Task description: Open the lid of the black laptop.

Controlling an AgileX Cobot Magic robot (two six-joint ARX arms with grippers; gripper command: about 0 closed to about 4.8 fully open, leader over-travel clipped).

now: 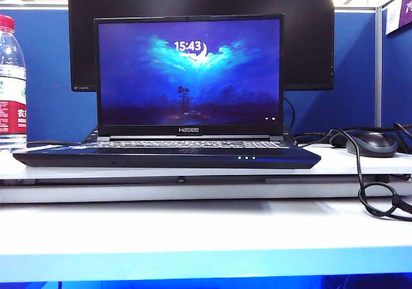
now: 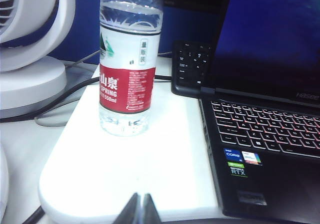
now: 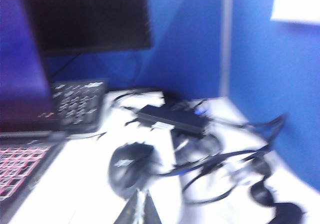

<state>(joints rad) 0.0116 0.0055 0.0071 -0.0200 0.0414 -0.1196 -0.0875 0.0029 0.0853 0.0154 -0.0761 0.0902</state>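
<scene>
The black laptop (image 1: 167, 155) sits on the white shelf with its lid (image 1: 188, 73) standing upright, the screen lit and showing 15:43 above the "Hasee" mark. Neither arm shows in the exterior view. My left gripper (image 2: 140, 207) is shut and empty, hovering over the white shelf beside the laptop's left edge (image 2: 260, 159). My right gripper (image 3: 139, 210) is shut and empty too, above the shelf just short of the black mouse (image 3: 130, 166), with the laptop's keys (image 3: 20, 169) off to one side. The right wrist view is blurred.
A water bottle (image 1: 11, 83) with a red label stands left of the laptop, also in the left wrist view (image 2: 130, 59). A white fan (image 2: 30, 44) and separate black keyboard (image 2: 192, 67) sit behind. A large black monitor (image 1: 309, 38) stands behind the lid. Mouse (image 1: 371, 142) and tangled cables (image 1: 380, 192) lie on the right.
</scene>
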